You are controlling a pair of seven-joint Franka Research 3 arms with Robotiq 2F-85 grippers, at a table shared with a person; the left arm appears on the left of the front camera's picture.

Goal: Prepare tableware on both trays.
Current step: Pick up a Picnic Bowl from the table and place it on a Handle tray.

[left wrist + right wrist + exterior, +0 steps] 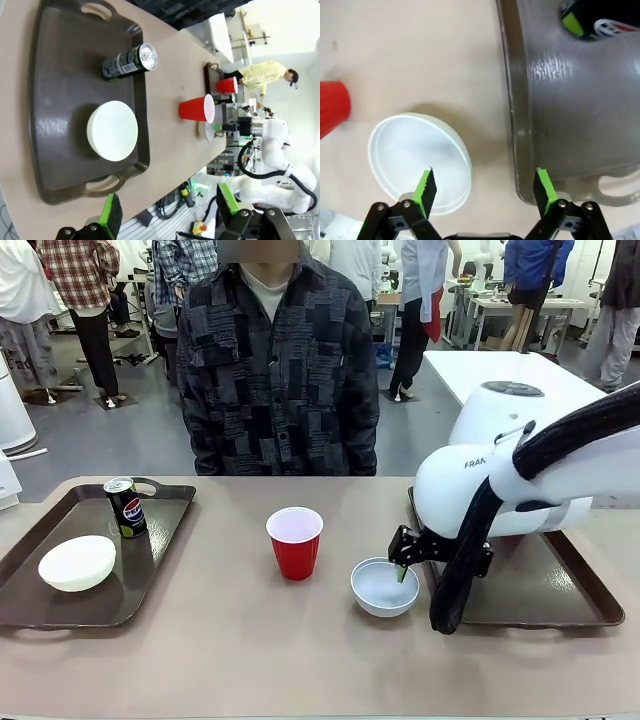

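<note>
On the left tray (160, 580) (60, 65) sit a white bowl (77, 562) (112, 131) and an upright Pepsi can (126, 507) (130, 61). A red cup (295, 541) (197, 108) stands mid-table. To its right, a second white bowl (384, 586) (415, 160) rests on the table next to the right tray (545, 595) (570, 100). My right gripper (403, 565) (485, 187) hangs open over that bowl's rim, one finger above its inside, the other toward the tray edge. A second Pepsi can (610, 25) shows on the right tray. My left gripper (168, 207) is open, high up beyond the left tray's left side.
A person in a dark patterned shirt (278, 370) stands at the far side of the table. My right arm (520, 490) covers much of the right tray. In the left wrist view another red cup (227, 85) stands at the far tray. Bare tabletop lies along the front edge.
</note>
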